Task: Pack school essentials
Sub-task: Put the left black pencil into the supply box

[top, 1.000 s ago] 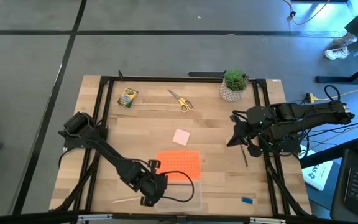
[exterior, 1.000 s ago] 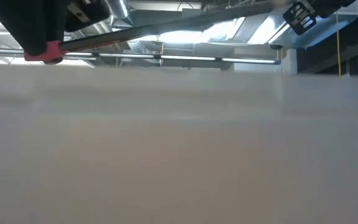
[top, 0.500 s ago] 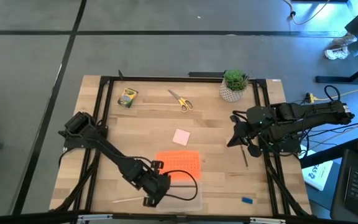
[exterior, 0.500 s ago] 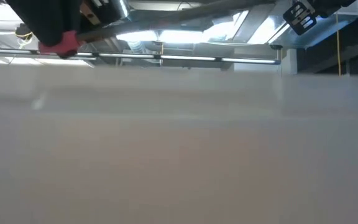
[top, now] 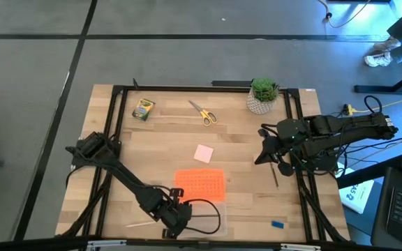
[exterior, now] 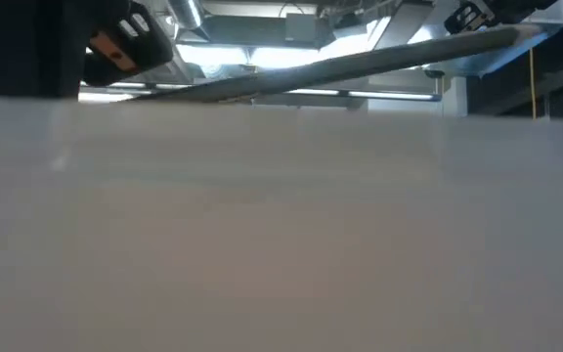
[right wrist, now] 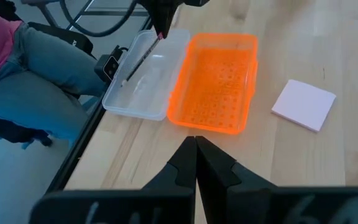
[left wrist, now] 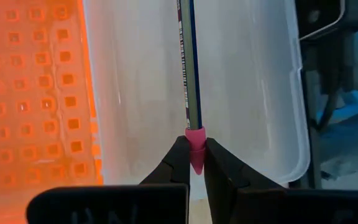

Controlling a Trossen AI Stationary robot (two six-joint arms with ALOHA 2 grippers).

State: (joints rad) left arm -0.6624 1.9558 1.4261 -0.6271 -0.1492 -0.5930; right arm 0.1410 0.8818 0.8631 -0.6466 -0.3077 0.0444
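Observation:
My left gripper (top: 174,223) is shut on a thin pencil (left wrist: 188,62) with a pink eraser, over the clear case (top: 202,219) near the table's near edge. The case's orange lid (top: 202,185) lies open beside it. The pale pink pad (top: 203,153), yellow-handled scissors (top: 203,113), crayon box (top: 144,109), a dark pen (top: 275,176), a blue piece (top: 278,224) and a second pencil (top: 140,224) lie flat on the wood. My right gripper (top: 262,157) waits shut at the right, above the table. My left gripper pinches the pencil's pink eraser end (left wrist: 196,138) between its two fingertips (left wrist: 178,163). The fingers slant steeply down from above, with the pencil sticking out across them, nearly level. The pencil (right wrist: 138,59) reaches over the clear case's tray; whether its tip touches the tray I cannot tell.
A potted plant (top: 262,95) stands at the far right of the table. A black frame (top: 117,104) runs round the table's edges. A seated person's legs (right wrist: 36,81) show beyond the near edge. The case's pale wall (exterior: 281,225) fills most of the low view.
My left gripper has moved down and toward the table's near edge, staying shut on the pencil. The pencil has sunk with it toward the clear case.

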